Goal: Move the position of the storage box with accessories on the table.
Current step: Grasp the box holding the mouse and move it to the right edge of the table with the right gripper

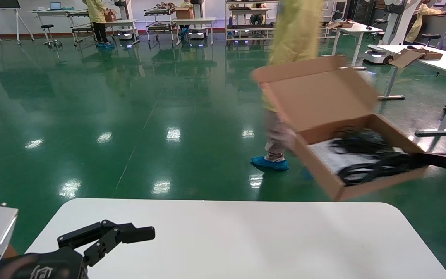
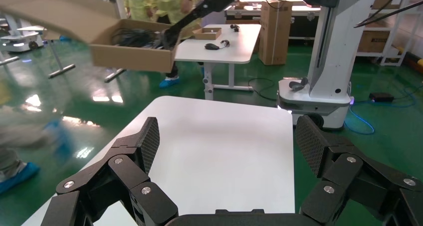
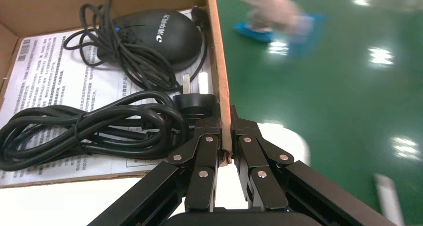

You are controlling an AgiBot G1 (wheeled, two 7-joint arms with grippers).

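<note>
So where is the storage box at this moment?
In the head view the storage box is in the air on the right, beyond the table's far edge, its side wall pinched by the right gripper.

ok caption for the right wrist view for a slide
Right hand pinching the wall of the shallow brown cardboard storage box, with coiled black cables inside.

White table (image 1: 246, 240), rounded corners, over green floor (image 1: 130, 116); no object seen resting on top.
</note>
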